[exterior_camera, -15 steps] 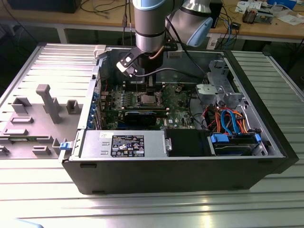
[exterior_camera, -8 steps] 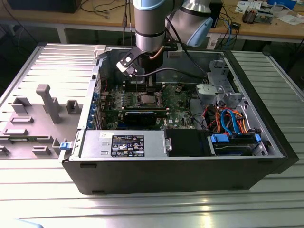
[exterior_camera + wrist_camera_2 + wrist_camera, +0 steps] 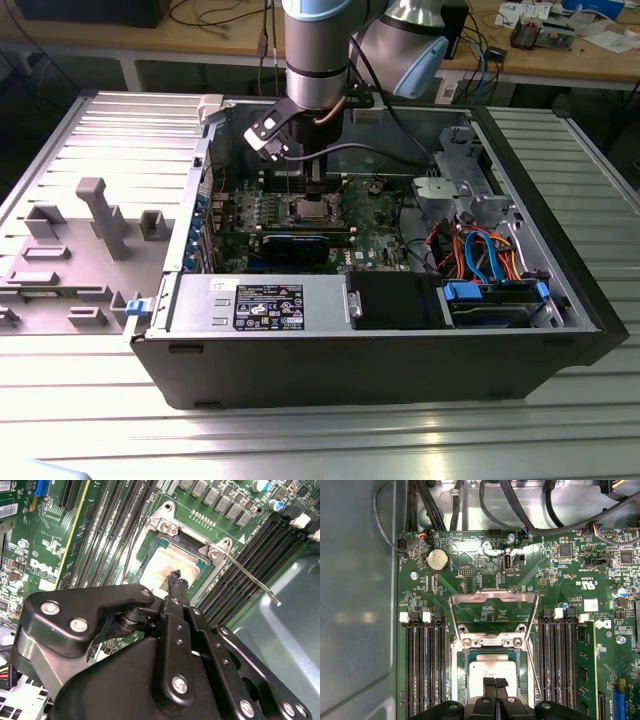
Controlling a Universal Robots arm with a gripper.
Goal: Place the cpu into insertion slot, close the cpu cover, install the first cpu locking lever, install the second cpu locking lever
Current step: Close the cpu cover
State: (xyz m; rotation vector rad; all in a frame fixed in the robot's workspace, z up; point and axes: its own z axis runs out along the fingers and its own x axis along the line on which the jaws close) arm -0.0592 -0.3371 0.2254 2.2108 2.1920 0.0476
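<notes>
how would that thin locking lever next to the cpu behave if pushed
The locking lever is a long thin bare metal rod, so it probably flexes springily rather than staying rigid. One end sits at the insertion slot, so a push likely swings it about that end.

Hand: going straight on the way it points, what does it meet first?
Probably the metal top of the cpu, lying in the insertion slot just ahead of the hand; how big the gap is, I can't tell.
</notes>
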